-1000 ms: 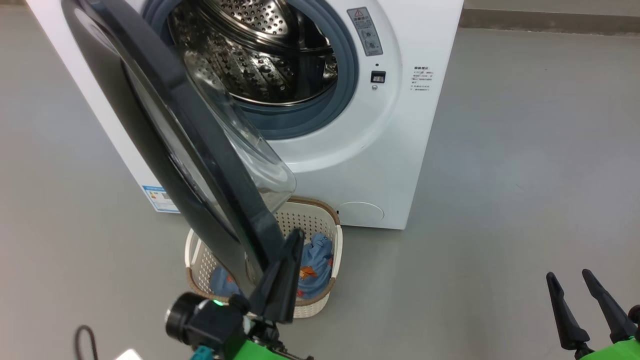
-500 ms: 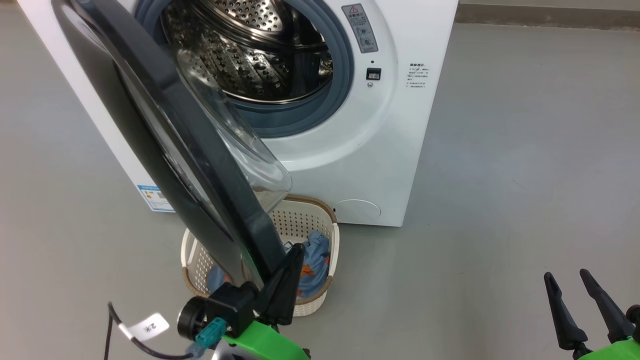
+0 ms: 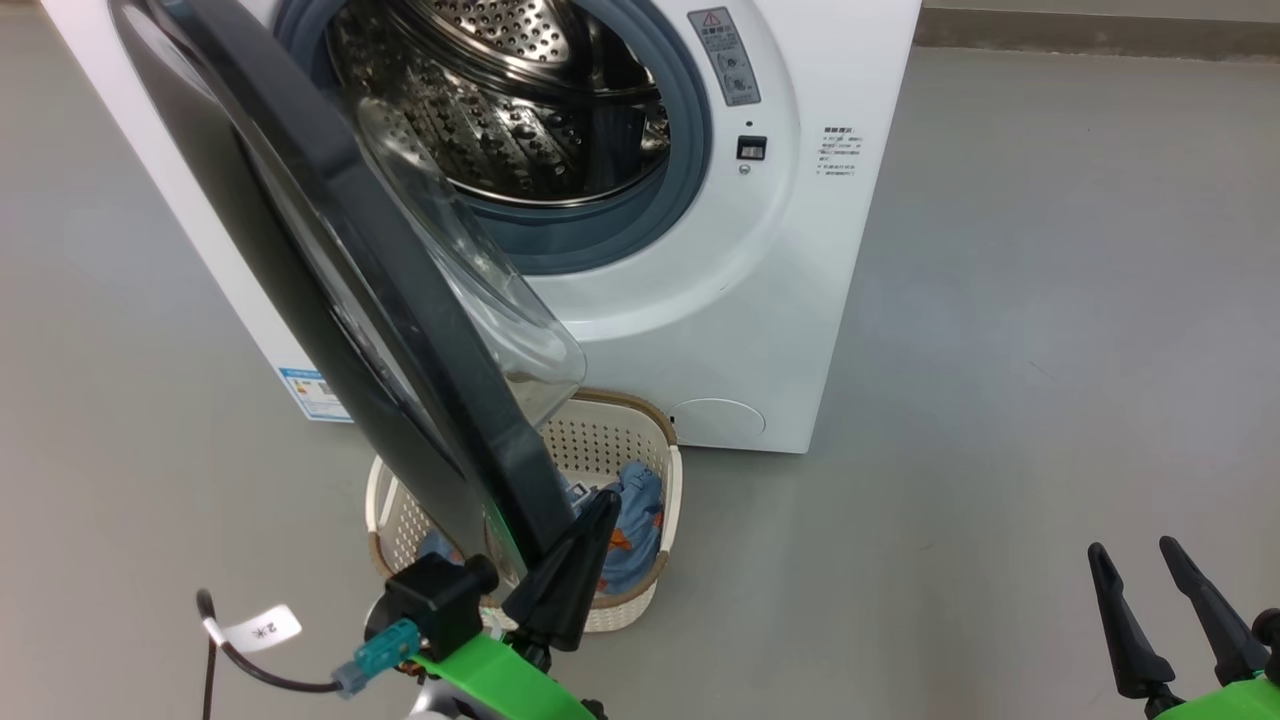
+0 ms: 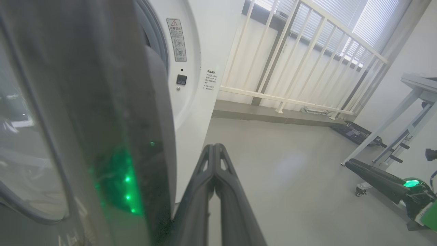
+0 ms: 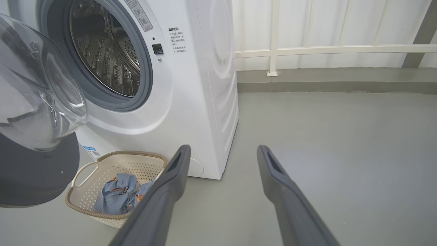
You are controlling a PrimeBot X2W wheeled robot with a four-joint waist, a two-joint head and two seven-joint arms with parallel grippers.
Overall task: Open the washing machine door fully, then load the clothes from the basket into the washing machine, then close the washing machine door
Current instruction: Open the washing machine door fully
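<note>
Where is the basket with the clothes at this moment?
In the head view the basket stands on the floor at lower centre, close before the washing machine, partly hidden behind the open door.

The white, boxy washer (image 3: 760, 300) stands on the floor, its perforated steel drum (image 3: 520, 110) and grey gasket (image 3: 690, 130) exposed. The glossy black door (image 3: 420, 340), with a bulging clear window (image 3: 470, 290), is swung out from the left, roughly square to the front, above the basket (image 3: 672, 470). This cream basket sits just before the washer and holds crumpled light blue clothes (image 3: 635, 520).
</note>
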